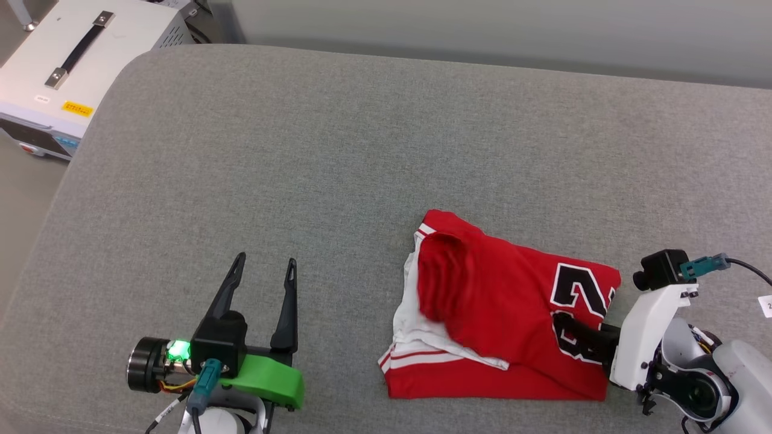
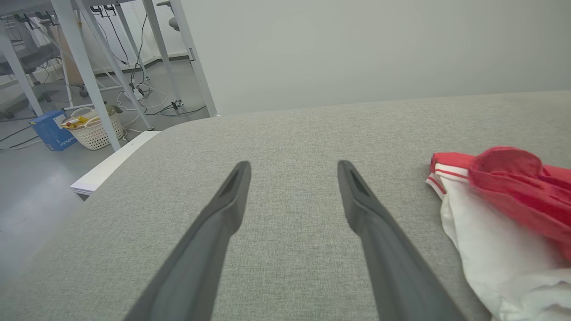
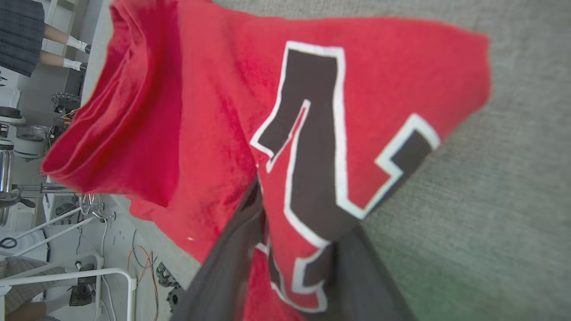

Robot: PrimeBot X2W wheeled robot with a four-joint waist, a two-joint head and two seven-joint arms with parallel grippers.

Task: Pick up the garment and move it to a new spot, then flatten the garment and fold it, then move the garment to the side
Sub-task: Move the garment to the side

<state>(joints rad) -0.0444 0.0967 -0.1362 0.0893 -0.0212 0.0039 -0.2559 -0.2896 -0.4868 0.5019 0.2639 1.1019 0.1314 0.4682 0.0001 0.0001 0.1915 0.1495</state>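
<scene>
One grip carries the folded red jersey T-shirt with white sleeves [image 1: 500, 313], lower right on the grey fabric counter [image 1: 301, 150]: the right gripper [image 1: 579, 330], jaws pinched on its number-print edge [image 1: 582, 295], should drag low and slowly, the left gripper [image 1: 267, 260] idling lower left, jaws wide.

On cushion [image 1: 362, 150]: garment [image 1: 500, 313] right of left tool [image 1: 266, 260]; right tool [image 1: 579, 334] at garment's right edge.

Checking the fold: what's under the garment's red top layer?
On the garment, a white sleeve and a lower red layer peek out at its left and near edges. The right hand pinches the numbered edge; deeper folds are covered.
</scene>
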